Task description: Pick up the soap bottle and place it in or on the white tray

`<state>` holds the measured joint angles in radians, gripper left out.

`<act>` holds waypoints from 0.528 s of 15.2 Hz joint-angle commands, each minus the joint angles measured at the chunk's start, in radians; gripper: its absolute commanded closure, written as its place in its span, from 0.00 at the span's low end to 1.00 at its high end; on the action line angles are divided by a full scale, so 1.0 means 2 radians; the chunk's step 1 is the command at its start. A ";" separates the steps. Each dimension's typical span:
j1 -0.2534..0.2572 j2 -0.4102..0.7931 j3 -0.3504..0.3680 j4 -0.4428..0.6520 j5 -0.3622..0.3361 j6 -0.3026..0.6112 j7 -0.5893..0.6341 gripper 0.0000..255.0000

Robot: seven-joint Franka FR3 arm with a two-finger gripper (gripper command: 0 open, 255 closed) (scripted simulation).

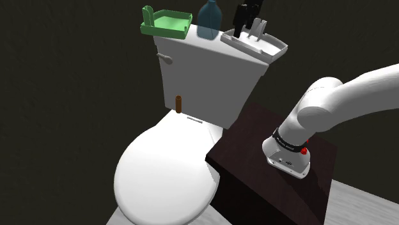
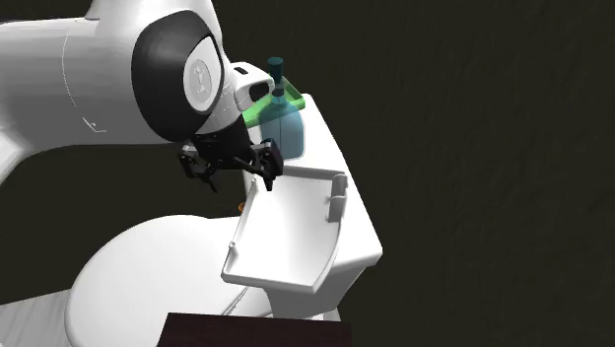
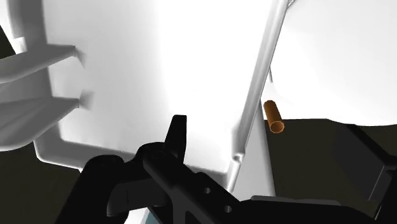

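Observation:
The soap bottle (image 1: 210, 22) is translucent blue with a dark cap. It stands upright on the toilet tank lid, between a green tray (image 1: 167, 23) and the white tray (image 1: 270, 46). In the second exterior view the bottle (image 2: 283, 126) stands just beyond the white tray (image 2: 286, 237). My black gripper (image 1: 248, 19) hovers over the white tray's end nearest the bottle. It is open and holds nothing, its fingers standing apart (image 2: 234, 168). In the wrist view one black finger (image 3: 178, 137) points down at the white tray's floor (image 3: 159, 70).
The white toilet (image 1: 166, 172) has its lid shut, and a flush handle (image 1: 165, 57) sits on the tank front. A small brown cylinder (image 1: 178, 102) stands at the tank's foot, also seen in the wrist view (image 3: 274, 118). The dark stand (image 1: 275, 160) sits beside the bowl.

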<state>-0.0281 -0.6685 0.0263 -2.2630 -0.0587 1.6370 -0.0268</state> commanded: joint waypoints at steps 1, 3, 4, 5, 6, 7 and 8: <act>-0.002 0.024 -0.004 0.027 -0.006 0.016 -0.007 0.00; -0.004 0.047 -0.007 0.055 -0.011 0.028 -0.013 0.00; -0.005 0.059 -0.009 0.070 -0.013 0.034 -0.015 0.00; -0.005 0.070 -0.010 0.085 -0.015 0.039 -0.018 0.00; -0.006 0.082 -0.011 0.100 -0.016 0.044 -0.021 0.00; -0.007 0.093 -0.012 0.116 -0.018 0.048 -0.024 0.00; -0.007 0.104 -0.014 0.132 -0.019 0.053 -0.026 0.00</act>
<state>-0.0412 -0.4801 0.0021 -2.0306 -0.0939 1.7339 -0.0727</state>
